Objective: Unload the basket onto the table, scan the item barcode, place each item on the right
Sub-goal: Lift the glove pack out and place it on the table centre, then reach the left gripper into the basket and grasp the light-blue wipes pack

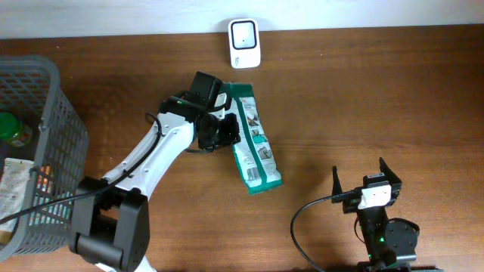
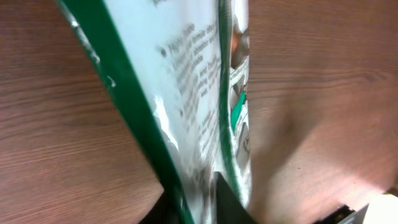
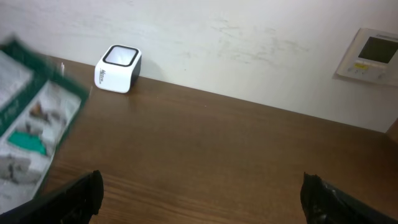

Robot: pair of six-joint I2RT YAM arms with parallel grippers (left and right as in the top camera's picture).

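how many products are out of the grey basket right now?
1. The green-and-white printed pouch is mid-table, at the left gripper, on the near side of the small white scanner. More could be hidden beneath it.

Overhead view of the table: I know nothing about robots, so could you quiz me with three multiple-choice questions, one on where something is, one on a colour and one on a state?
1. Where on the table does the white barcode scanner stand?
A. In the middle
B. At the far edge, beyond the packet
C. At the near edge

2. What colour is the packet's border?
A. Red
B. Blue
C. Green

3. How is the right gripper?
A. Open, holding nothing
B. Shut on the packet
C. Shut on the barcode scanner

Answers:
1. B, the barcode scanner sits at the top edge of the wood, above the packet.
2. C, a green band frames the packet's white printed face.
3. A, its two fingers stand spread apart with only bare table between them.
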